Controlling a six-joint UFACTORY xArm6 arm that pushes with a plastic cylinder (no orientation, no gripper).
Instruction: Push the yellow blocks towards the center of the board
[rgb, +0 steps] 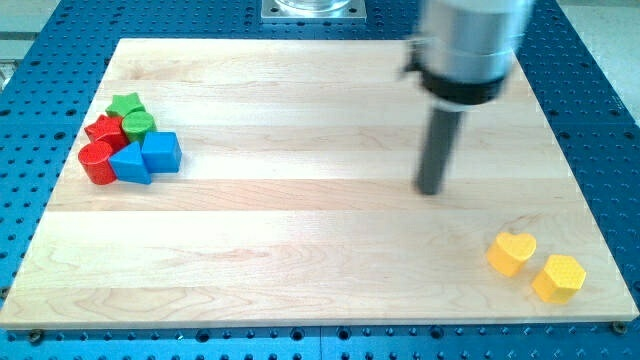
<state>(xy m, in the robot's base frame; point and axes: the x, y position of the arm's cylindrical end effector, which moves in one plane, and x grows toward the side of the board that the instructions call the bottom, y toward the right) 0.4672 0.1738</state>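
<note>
Two yellow blocks lie near the board's lower right corner: a yellow heart (511, 252) and, just right and below it, a yellow hexagon (558, 278). They sit close together, barely apart. My tip (430, 190) rests on the wooden board (300, 230), right of the middle. It is up and to the left of the yellow heart, with a clear gap between them, touching no block.
A cluster sits at the view's left: a green star (125, 103), a green cylinder (139, 125), a red block (104, 130), a red cylinder (97, 162), a blue triangle (130, 162) and a blue cube (160, 152). Blue perforated table surrounds the board.
</note>
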